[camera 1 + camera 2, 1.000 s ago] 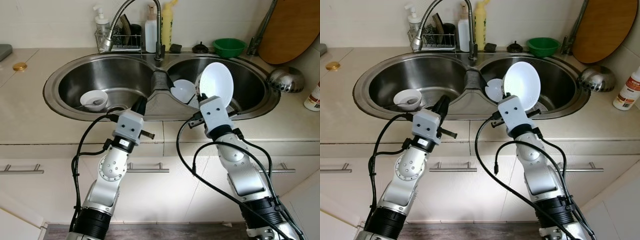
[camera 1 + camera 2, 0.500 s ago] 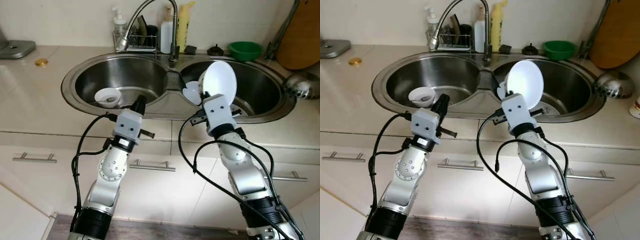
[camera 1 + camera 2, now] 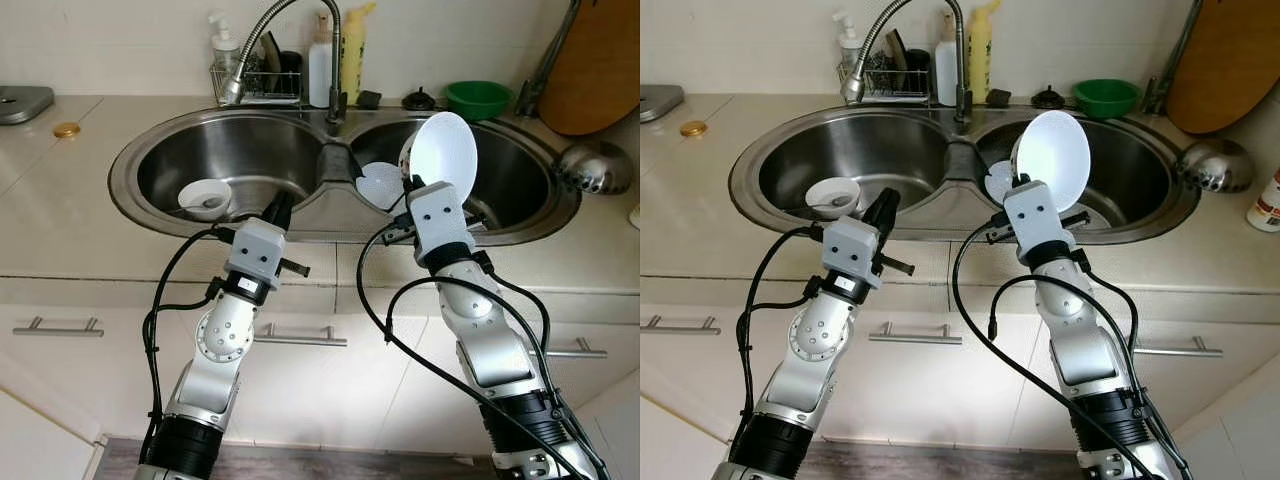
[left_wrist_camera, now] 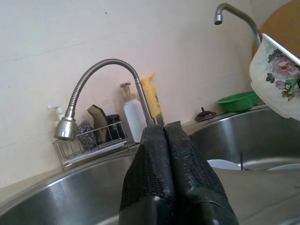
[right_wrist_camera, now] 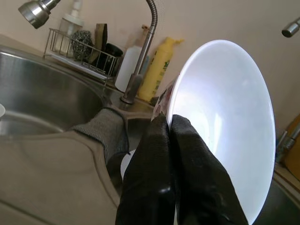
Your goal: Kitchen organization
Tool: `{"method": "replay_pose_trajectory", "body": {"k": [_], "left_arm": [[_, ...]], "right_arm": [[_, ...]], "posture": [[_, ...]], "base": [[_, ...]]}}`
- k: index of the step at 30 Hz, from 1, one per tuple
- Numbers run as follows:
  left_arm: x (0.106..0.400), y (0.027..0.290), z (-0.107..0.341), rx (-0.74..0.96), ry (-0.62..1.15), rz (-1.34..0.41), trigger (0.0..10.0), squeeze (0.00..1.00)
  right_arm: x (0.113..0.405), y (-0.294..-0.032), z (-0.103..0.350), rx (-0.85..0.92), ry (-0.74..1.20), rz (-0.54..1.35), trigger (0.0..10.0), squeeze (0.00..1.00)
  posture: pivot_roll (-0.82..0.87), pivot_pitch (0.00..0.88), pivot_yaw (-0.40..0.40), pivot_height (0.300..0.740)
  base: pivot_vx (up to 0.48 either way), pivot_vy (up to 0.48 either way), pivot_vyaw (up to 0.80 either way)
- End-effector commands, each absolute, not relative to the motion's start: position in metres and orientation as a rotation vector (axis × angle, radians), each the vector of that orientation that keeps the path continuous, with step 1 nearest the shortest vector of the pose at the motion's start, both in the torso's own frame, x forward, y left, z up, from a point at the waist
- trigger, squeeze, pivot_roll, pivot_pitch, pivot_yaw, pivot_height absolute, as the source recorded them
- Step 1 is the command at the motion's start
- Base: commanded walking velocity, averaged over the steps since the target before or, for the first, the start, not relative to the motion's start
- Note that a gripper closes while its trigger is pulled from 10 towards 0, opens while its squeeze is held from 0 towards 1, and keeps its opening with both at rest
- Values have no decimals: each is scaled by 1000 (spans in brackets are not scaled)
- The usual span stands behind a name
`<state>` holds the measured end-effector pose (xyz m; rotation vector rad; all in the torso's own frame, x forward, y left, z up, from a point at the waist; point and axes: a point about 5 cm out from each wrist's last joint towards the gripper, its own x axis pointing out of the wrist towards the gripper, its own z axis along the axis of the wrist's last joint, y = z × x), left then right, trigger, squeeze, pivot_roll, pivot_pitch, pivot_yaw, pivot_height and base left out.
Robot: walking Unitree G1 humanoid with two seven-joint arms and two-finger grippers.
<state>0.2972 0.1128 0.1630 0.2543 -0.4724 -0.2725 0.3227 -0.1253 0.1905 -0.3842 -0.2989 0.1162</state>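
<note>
Grippers up front of the sink point(image 3: 150, 205): left gripper point(image 3: 279, 207) pinched shut, empty, at its near rim; right gripper point(image 3: 412, 182) clamped on a white bowl point(image 3: 444, 160), tilted up over the sink's right basin. Beyond, faucet point(image 3: 300, 30) and bottles behind the sink.

Double sink point(image 3: 150, 165): brushed stainless steel, satin sheen. Gooseneck tap point(image 3: 290, 20): ribbed flexible metal hose, glossy. White bowl point(image 3: 445, 160) in right end effector point(image 5: 171, 136): glazed ceramic look, smooth, glossy inside, floral print outside. Right end effector fingers point(image 5: 192, 173): black, smooth, slightly shiny. Left end effector point(image 4: 165, 136) fingers point(image 4: 150, 164): black, finely textured, matt. Worktop point(image 3: 60, 230): beige, smooth, low sheen. Green bowl point(image 3: 478, 98): plastic look, glossy. Round board point(image 3: 595, 65): wood, matt. Wire rack point(image 3: 250, 85): bare metal. Colander point(image 3: 592, 168): polished metal. Arm shells point(image 3: 225, 335): silver, satin.
</note>
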Motion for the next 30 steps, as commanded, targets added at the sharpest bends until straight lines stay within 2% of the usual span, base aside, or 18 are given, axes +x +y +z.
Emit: {"method": "replay_pose_trajectory", "body": {"k": [1,6,23,30], "left_arm": [[297,114,167,251,-493,-277,10000,0],[297,113,168,251,-495,-276,10000,0],[296,112,166,234,-490,-279,10000,0],[295,112,168,230,-502,-284,10000,0]], "right_arm": [[321,-126,199,-388,-343,104,10000,0],[321,-126,200,-387,-348,100,10000,0],[320,-129,199,-386,-346,82,10000,0],[320,-129,199,-387,-346,84,10000,0]], "posture": [[-74,0,-32,740],[-72,0,-34,740],[-74,0,-32,740],[-73,0,-32,740]], "base": [[259,0,0],[274,0,0],[0,0,0],[419,0,0]]}}
